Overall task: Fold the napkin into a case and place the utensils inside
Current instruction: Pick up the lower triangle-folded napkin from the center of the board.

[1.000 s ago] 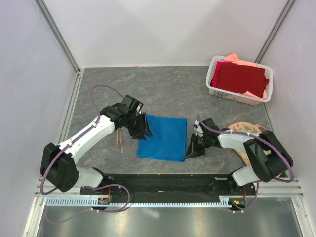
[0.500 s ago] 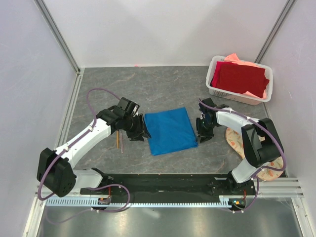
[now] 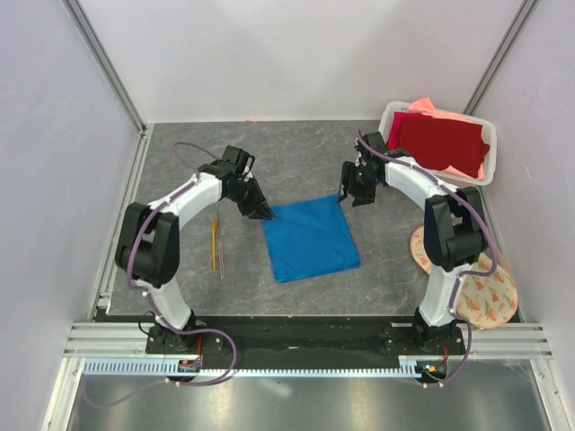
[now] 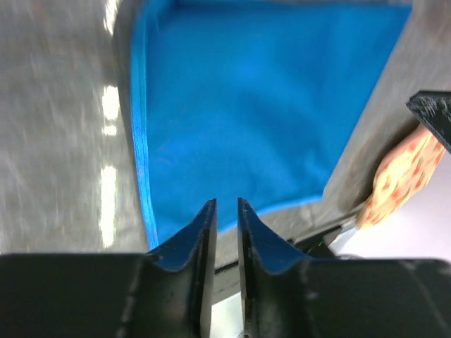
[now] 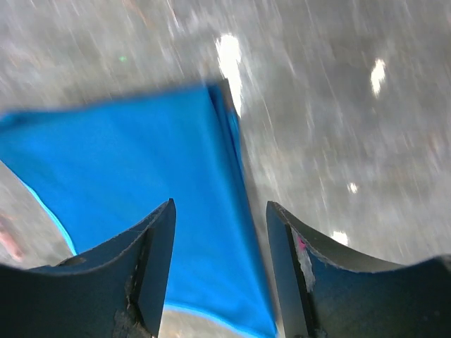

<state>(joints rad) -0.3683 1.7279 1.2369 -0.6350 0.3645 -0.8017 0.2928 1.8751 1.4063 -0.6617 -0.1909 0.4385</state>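
1. The utensils lie well apart from the napkin, on its left side, and are not inside anything. They are very thin, so I think my fingers could slip off them or push them away when I try to grasp. Their long axis runs about parallel to the napkin's left edge.
2. My left gripper is at the napkin's far-left corner. Its fingers are almost together, with only a thin slit between them. I cannot tell whether any cloth is pinched there. If it is, pulling away would probably drag the fold open.
3. The napkin lies flat between my two grippers, and its edge shows more than one layer. It is close to square, so its long axis is weak. I judge that the slightly longer side is the far edge, which has its right end turned a little farther away. It is not yet a narrow case.
4. My right gripper is over the napkin's far-right corner, fingers wide apart and holding nothing. If it closes here it may catch only the top layer, and then the layers would slide apart.
5. The floral mat lies well apart from the napkin, on its right side.
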